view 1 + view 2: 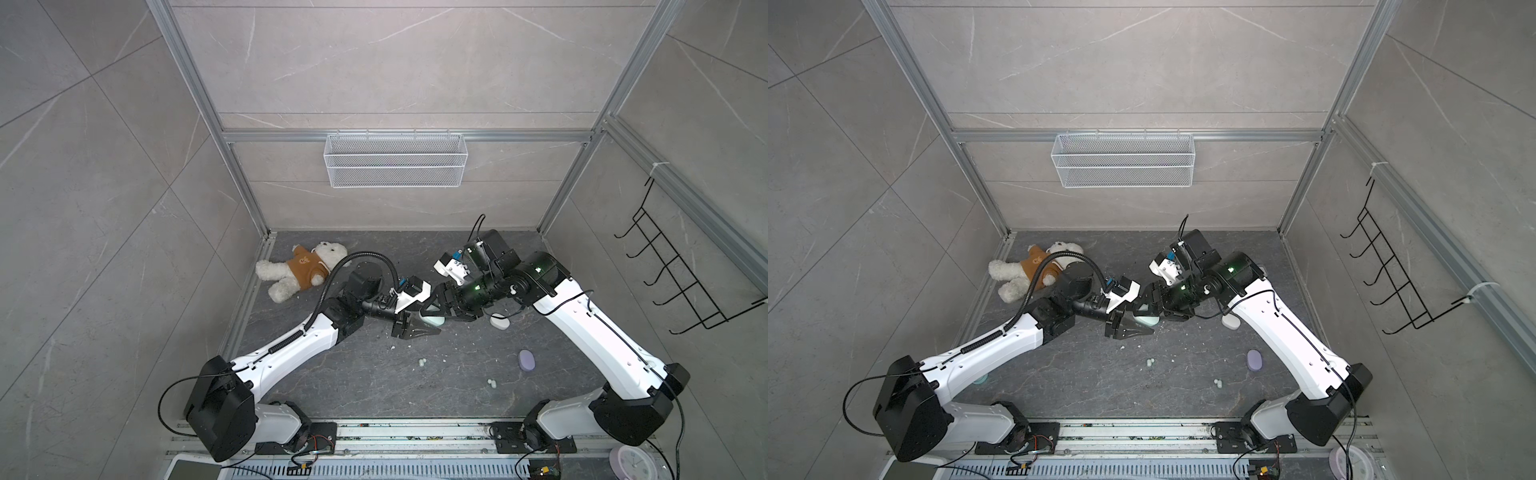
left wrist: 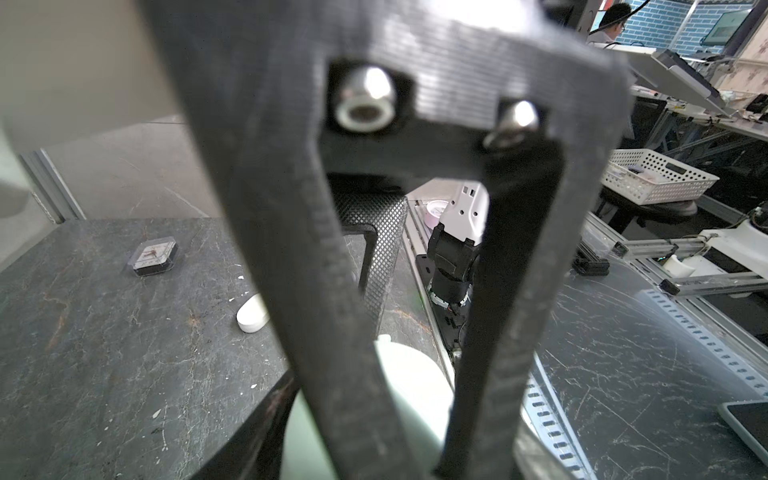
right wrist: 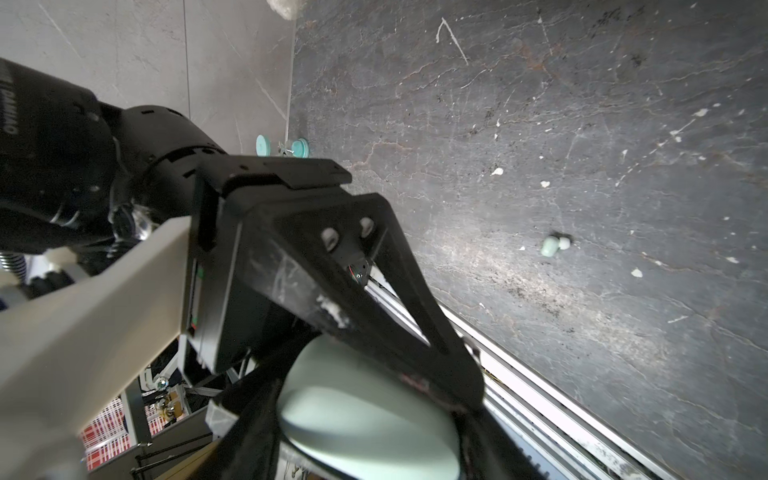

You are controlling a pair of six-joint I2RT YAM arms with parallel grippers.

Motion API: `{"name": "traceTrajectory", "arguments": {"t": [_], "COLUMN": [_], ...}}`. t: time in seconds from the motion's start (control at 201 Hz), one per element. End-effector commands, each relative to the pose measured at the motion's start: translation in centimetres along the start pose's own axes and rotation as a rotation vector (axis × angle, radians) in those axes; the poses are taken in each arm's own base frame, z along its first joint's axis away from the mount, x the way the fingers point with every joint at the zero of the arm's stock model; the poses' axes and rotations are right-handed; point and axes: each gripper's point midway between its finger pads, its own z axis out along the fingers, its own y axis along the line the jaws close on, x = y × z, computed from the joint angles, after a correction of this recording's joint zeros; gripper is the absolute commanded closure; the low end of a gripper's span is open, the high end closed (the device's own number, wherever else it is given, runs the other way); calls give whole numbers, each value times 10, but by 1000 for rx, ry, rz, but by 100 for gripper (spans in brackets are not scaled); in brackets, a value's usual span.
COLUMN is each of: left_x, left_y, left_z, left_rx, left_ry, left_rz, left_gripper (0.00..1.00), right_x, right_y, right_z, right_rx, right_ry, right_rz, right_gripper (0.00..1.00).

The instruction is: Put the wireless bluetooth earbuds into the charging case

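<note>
Right pincer (image 1: 439, 312) is clamping the mint charging case (image 3: 365, 415) at mid-table. Left pincer (image 1: 434, 330) is sitting right at the same case; I'm not making out whether its jaws are gripping. Mint earbuds (image 1: 422, 363) are lying loose on the table (image 1: 374, 382), nearer the front.
</note>
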Motion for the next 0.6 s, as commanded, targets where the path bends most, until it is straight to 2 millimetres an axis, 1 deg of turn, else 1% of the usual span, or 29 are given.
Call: {"name": "traceTrajectory", "arguments": {"t": [0.0,0.164,0.368,0.592], "left_x": [-21,-17,-21,-28], "left_y": [-22,-28,-29,-29], "left_z": [-4,-2,-3,-5], "left_rx": [63,70,62,50], "left_ry": [-19,8,2,-17], "left_rz": [106,124,146,159], "left_gripper": [44,44,47,46], "right_x": [-1,1,3,6], "right_y": [14,17,17,14], "right_z": [-4,-5,-4,-1], "right_rx": [-48,-60,-69,-61], "right_ry": [6,19,35,58], "right_rz": [-40,-41,-37,-43], "right_gripper": [47,47,48,48]}}
